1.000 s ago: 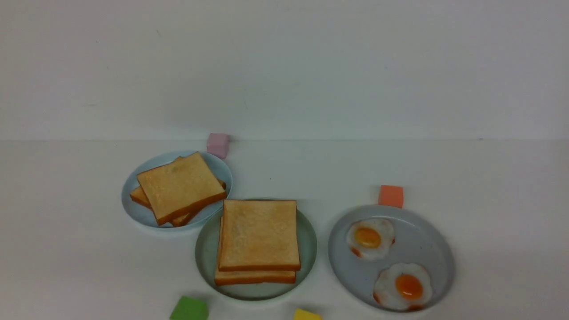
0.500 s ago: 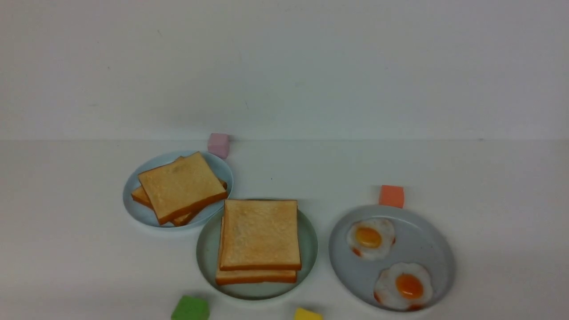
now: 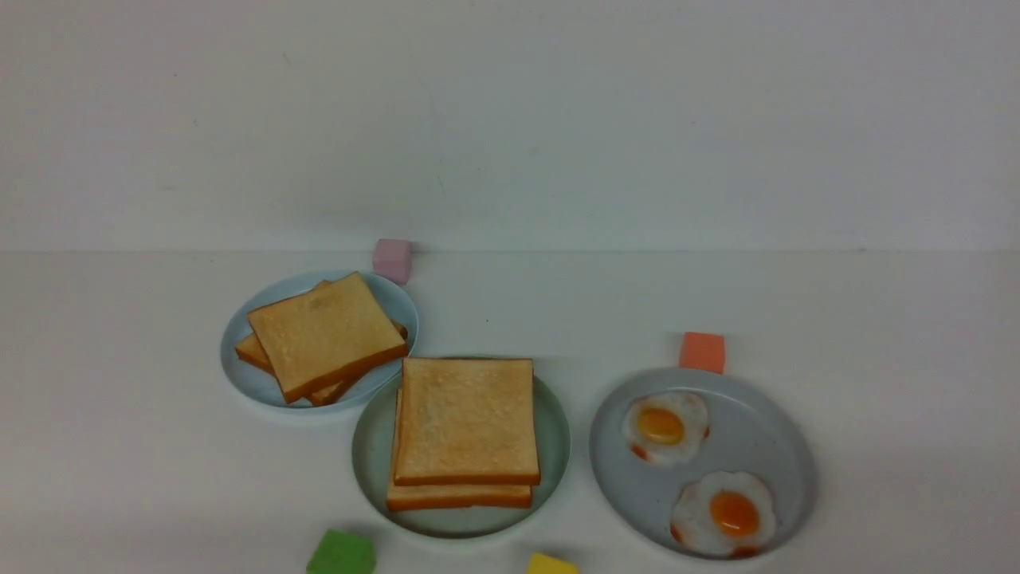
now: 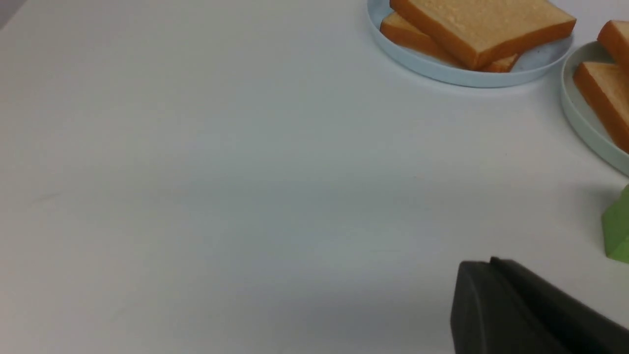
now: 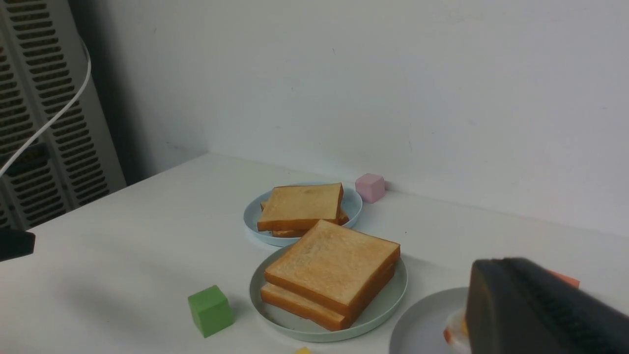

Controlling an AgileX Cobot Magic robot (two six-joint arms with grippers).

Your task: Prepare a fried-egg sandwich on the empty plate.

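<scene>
Now the fried-egg sandwich (image 3: 466,430) is seen lying flat on the mint-green plate (image 3: 370,462) in the middle of the table. It is square, so no long side is shown; one straight edge faces the robot. Two toast slices are counted in it. Two fried eggs (image 3: 664,426) are counted on the grey plate (image 3: 765,446). Three plates are counted. Left gripper (image 4: 491,268) and right gripper (image 5: 496,275) are shown with fingers together, holding nothing.

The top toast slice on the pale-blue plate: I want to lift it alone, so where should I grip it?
Grip the top toast slice by its near corner, which overhangs the slices below, coming from the front. Likely easiest there: the pale-blue plate rim blocks lower edges.
</scene>
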